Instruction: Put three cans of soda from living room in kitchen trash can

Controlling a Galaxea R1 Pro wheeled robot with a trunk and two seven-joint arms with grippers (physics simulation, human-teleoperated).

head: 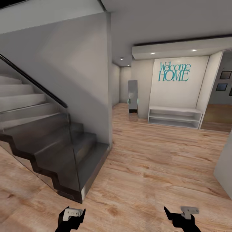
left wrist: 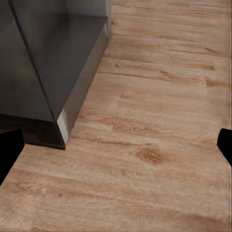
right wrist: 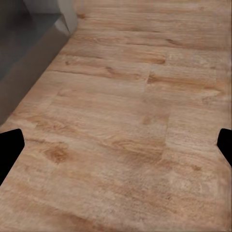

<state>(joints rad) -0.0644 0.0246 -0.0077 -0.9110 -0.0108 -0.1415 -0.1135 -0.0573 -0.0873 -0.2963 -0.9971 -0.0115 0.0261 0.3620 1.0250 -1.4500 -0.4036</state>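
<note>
No cans or bin anywhere in my feeds; I'm in a hallway on the wood-plank floor point(head: 154, 161).

Left gripper point(head: 71, 215) sits low at the near edge of the head view, holding nothing. In the left wrist view its fingertips point(left wrist: 9, 150) sit at opposite borders with bare floor between them, so it's spread wide. Right gripper point(head: 180, 214) is the same: empty, black fingertips point(right wrist: 9, 147) far apart over floor planks.

Ahead on my left is a dark staircase point(head: 54, 145) with a glass side panel point(head: 38, 141) and a black handrail point(head: 32, 82). Its bottom step point(left wrist: 72, 63) is close to the left gripper; the step's corner rests on the floor.

Far side: white wall with teal "Welcome HOME" lettering point(head: 174, 71), a low white shelf bench point(head: 175, 116) under it. Beside that bench stands a narrow grey upright panel point(head: 132, 96) with teal bits; can't tell what it is. At right, a doorway with dark picture frames point(head: 225, 80).
</note>
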